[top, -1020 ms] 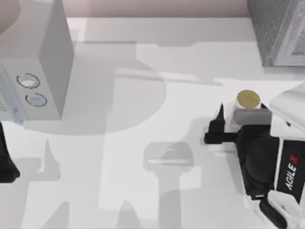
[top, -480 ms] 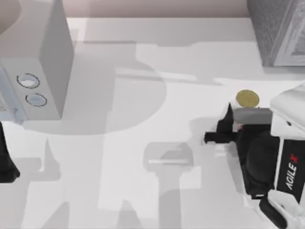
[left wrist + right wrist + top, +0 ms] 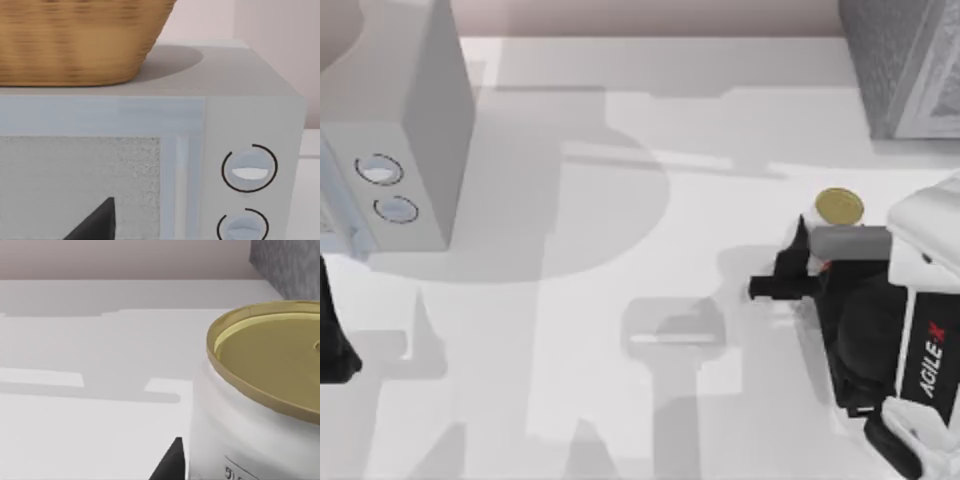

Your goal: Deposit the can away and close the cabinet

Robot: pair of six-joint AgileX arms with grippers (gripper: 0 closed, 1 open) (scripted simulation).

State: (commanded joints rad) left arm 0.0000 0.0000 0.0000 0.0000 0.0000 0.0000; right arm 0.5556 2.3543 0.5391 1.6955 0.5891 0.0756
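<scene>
Since a second ago: our right claw has nudged toward the can, and the can's gold top has shifted slightly up the top view; now things barely move.
Right claw: at the counter's right side, one dark finger just beside the can's white wall in the wrist view; we cannot tell whether it is closed on the can.
Can: upright on the counter at the right, below the cabinet in the far right corner.
Left arm: parked at the left edge, facing the pale box with two dials.
Risk: we judge a loose or off-centre pinch could tip the can or let it slip on the lift.
Count: one can, one cabinet, one dial box, one basket, two arms.
</scene>
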